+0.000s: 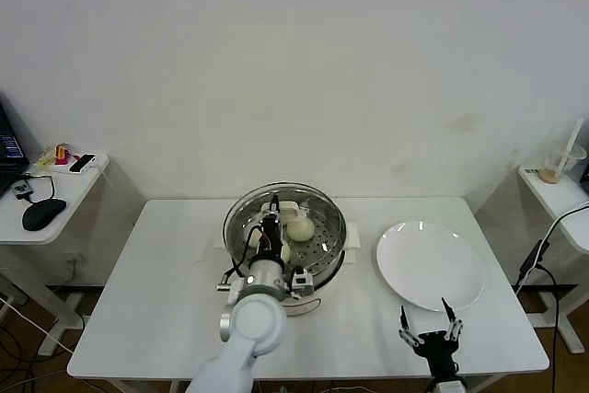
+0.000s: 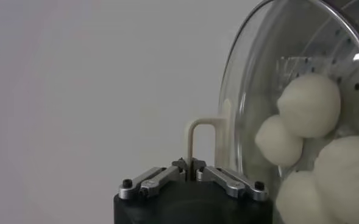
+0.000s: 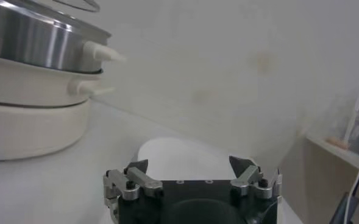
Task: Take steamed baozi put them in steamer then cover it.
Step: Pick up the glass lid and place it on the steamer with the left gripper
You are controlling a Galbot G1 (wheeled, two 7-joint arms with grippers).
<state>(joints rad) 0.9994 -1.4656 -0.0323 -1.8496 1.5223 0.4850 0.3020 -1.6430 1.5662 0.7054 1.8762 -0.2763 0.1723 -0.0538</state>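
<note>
While left claw (image 2: 192, 165) pinches handle of glass cover (image 1: 286, 218) over steamer (image 1: 308, 294), frame centre, baozi (image 2: 308, 105) inside; right claw (image 1: 430, 330) gapes empty, lower right. Risk: off-centre release tilts lid off rim.

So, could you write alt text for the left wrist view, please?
The left gripper, fingers shut on the handle of the glass cover, holds it over the steamer. Four baozi show through the glass.

A white plate (image 1: 430, 265) lay at the table's (image 1: 166, 301) right, a black mouse (image 1: 43, 214) on the far-left side table (image 1: 28, 229)
</note>
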